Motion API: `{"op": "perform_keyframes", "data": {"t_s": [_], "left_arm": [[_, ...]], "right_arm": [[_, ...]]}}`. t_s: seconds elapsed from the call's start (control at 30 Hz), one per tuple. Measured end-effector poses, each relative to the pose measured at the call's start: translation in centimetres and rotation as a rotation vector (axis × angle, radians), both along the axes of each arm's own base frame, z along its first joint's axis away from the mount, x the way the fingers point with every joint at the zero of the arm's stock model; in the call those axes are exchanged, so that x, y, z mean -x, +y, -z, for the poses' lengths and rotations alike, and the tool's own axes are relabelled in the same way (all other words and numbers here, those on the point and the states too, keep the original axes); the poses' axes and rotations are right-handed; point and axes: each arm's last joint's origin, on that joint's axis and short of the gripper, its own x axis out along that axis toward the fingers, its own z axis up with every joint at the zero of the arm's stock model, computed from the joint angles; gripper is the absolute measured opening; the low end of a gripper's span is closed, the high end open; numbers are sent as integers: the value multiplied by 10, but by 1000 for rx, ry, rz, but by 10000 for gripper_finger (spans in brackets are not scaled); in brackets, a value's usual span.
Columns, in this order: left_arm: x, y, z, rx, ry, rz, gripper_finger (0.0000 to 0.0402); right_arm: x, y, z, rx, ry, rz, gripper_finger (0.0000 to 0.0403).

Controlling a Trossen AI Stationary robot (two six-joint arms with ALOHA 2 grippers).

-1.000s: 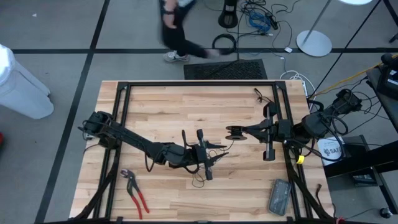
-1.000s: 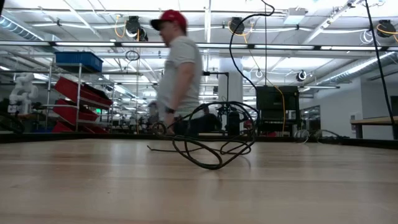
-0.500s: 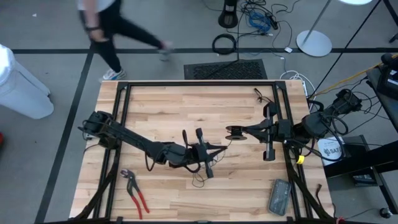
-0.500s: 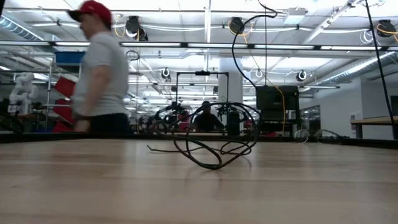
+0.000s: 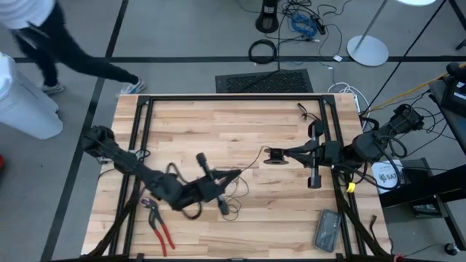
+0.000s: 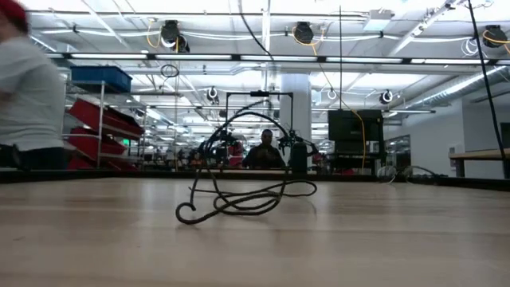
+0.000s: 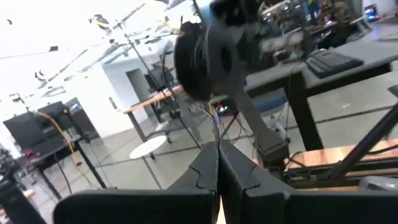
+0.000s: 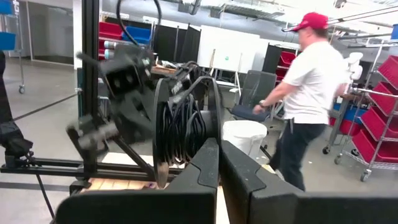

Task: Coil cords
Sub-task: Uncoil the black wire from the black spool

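Very thin black wire-like cord (image 5: 244, 169) lies on the pale wooden butcher-block table (image 5: 189, 124), near its middle. One end sits at a small round dark puck (image 5: 275, 155); from there the strand runs toward the left arm and ends in loose loops (image 5: 231, 196) on the wood. Low view: the cord (image 6: 239, 199) makes a low tangle on the table with 1 loop arching up over it.

Left gripper (image 5: 237, 175) is at the table's middle-front, beside the loose loops. Left wrist view: its 2 dark fingers (image 7: 205, 168) are pressed together, a thin strand running up from where they meet, so it seems to pinch the cord. Right gripper (image 5: 284, 154) reaches in from the right side, its tip at the puck. Right wrist view: fingers (image 8: 208, 158) closed together, a spool-like bundle of black cord (image 8: 183, 124) just ahead of them; whether the jaws grip it I cannot tell.

Red-handled pliers (image 5: 158, 223) lie near the front left corner. Flat grey rectangular block (image 5: 327, 229) lies at the front right. A person (image 5: 44, 36) walks on the floor beyond the table's far left corner.
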Motion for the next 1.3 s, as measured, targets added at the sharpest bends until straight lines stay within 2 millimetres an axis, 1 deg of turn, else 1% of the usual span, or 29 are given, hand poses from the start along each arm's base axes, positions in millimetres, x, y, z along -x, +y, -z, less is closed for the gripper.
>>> {"op": "perform_keyframes", "data": {"t_s": [0.13, 0.3, 0.6, 0.7, 0.93, 1.1, 1.2, 1.3], "left_arm": [[17, -9, -12, -14, -11, 16, 3], [28, -14, -21, -13, -31, 42, 2], [32, -20, -22, -14, -41, 67, 2], [34, -24, -24, -14, -66, 121, 2], [41, -35, -29, -18, -142, 288, 2], [43, -39, -29, -28, -154, 347, 2], [41, -40, -28, 7, -166, 397, 2], [34, -38, -24, 40, -169, 462, 2]], "right_arm": [[-2, 2, 2, 42, 15, 4, 0], [-12, 3, 7, 107, 38, 27, 0], [-33, 5, 20, 248, 110, 75, 0], [-39, 6, 24, 304, 134, 92, 0], [-54, 9, 37, 436, 235, 298, 0], [-66, 15, 45, 523, 274, 389, 0], [-74, 18, 48, 564, 282, 434, 0], [-81, 21, 50, 596, 286, 483, 0]]}}
